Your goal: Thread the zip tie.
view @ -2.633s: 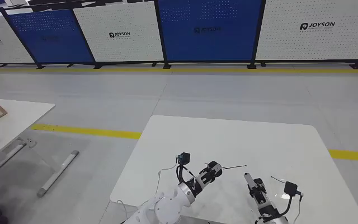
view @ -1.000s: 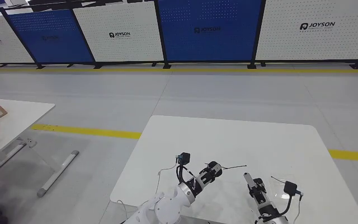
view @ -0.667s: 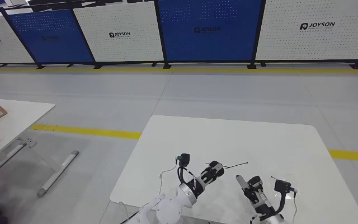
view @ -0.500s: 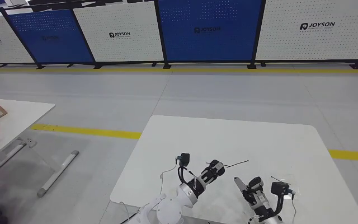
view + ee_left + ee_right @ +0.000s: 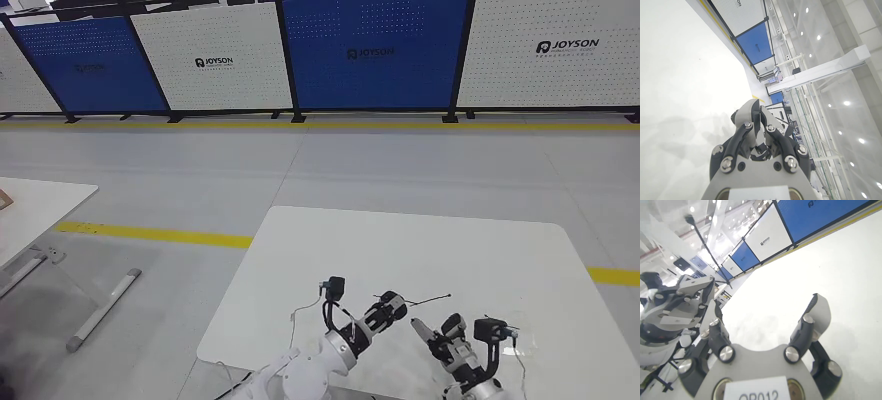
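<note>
Here, L gripper [image 5: 759, 115] clamping zip tie [image 5: 705, 244], R gripper [image 5: 765, 302] apart, white table [image 5: 420, 240], blue/white panels [image 5: 375, 55].

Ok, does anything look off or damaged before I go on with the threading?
Nothing stands out. The zip tie sticks out of the shut left gripper above the table, not yet looped. The right gripper is open close beside it, holding nothing.

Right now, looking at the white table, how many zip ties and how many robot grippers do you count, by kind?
Black plastic zip tie: 1
Grey metal grippers: 2 (left gripper, right gripper)
Total: 3
</note>
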Tool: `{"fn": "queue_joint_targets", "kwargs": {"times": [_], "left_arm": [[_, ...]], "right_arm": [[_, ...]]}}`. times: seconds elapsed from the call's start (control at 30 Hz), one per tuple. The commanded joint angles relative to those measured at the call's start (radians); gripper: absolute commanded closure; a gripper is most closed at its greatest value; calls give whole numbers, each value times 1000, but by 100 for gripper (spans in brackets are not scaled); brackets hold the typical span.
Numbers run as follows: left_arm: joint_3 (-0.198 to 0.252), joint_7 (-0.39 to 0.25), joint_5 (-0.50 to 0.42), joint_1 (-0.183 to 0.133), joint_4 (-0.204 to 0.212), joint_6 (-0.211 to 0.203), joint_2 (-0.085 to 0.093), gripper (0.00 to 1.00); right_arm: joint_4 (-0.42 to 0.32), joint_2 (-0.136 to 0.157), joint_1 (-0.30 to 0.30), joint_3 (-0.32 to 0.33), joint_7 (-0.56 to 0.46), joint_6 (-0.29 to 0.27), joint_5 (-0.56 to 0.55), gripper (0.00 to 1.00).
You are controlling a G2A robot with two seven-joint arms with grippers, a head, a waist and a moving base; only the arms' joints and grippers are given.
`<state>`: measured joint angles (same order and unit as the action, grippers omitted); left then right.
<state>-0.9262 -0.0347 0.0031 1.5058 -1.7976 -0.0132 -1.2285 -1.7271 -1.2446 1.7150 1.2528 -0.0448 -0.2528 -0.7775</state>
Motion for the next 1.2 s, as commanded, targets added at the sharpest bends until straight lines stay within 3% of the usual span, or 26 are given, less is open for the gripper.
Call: {"fn": "queue_joint_targets", "kwargs": {"times": [0.0, 0.03, 0.5, 0.53, 0.6, 0.73, 0.93, 1.17], "left_arm": [[4, 5, 7, -2, -6, 6, -1, 100], [5, 6, 9, -2, -7, 7, -1, 100], [18, 11, 16, -7, -5, 8, -5, 100], [20, 12, 19, -9, -5, 8, -6, 100], [24, 15, 23, -11, -2, 9, -7, 100], [26, 20, 22, -15, 4, 8, -10, 100], [29, 30, 17, -21, 19, 8, -14, 100], [33, 38, 41, -24, 28, 17, -16, 100]], "right_arm": [[-33, 1, 4, -2, 0, 49, -58, 0], [-45, 0, 8, -3, 9, 74, -73, 0], [-11, -5, -4, -11, 50, 99, -64, 0], [-6, -5, -7, -12, 52, 98, -69, 44], [4, -6, -12, -19, 58, 101, -85, 60], [7, -6, -19, -34, 39, 88, -109, 56], [6, -5, -24, -39, 8, 54, -91, 65], [-3, -4, -23, -38, 13, 38, -68, 62]]}}
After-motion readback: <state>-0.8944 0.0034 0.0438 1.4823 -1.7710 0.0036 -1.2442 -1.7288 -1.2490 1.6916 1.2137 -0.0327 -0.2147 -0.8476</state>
